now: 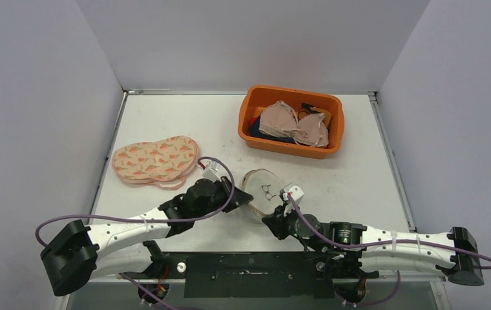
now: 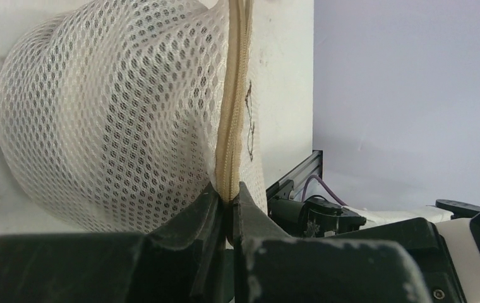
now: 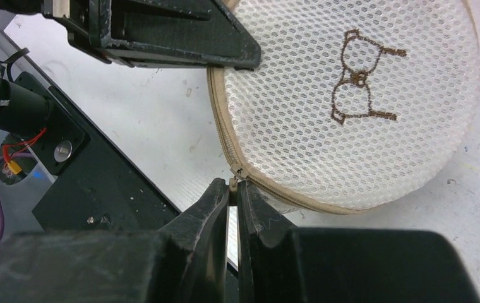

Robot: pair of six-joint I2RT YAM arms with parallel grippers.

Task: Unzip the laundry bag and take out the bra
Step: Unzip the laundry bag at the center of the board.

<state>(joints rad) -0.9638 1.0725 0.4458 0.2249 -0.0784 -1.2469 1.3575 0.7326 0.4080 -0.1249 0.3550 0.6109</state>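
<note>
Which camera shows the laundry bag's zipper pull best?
Right wrist: the zipper pull sits pinched in the right hand on the laundry bag. Left wrist shows only zipper tape in the left hand; top view hides it.

The laundry bag (image 3: 300, 145) is white honeycomb mesh cloth with a beige woven zipper tape (image 2: 230, 139), the basin (image 1: 286, 146) is smooth orange plastic, and the desk (image 1: 178, 116) looks matt white and scuffed.
</note>
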